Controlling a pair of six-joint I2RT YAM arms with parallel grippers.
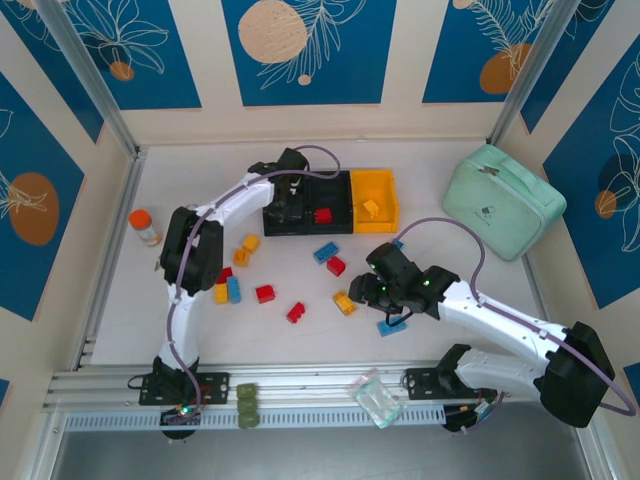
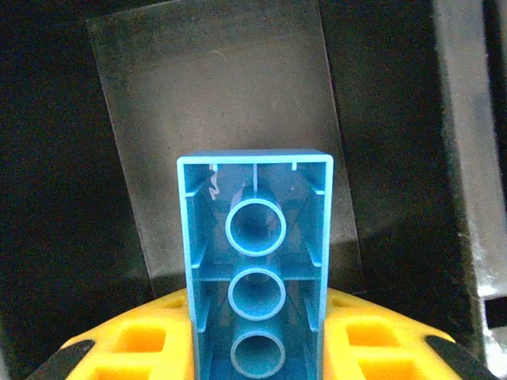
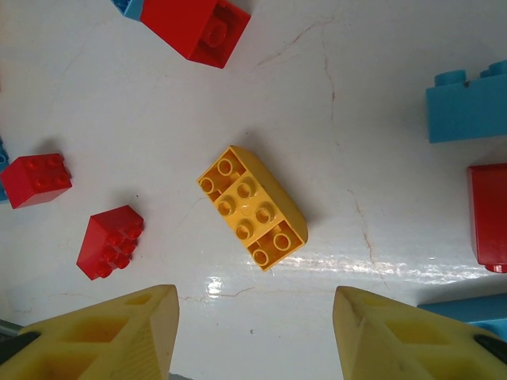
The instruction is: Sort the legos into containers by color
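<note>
Blue lego brick (image 2: 255,261), its lower end cut off by the frame and its studs turned away, sits clamped between the left fingers (image 2: 131,342) over the dim floor of the containers' (image 1: 335,178) left-hand black bin. Right fingers (image 3: 119,332) stand apart above a yellow brick (image 3: 252,207) on the scuffed white counter (image 3: 356,103), walled by blue leaf-print panels (image 1: 300,50). The blue brick's hollow underside shows three round tubes.
</note>
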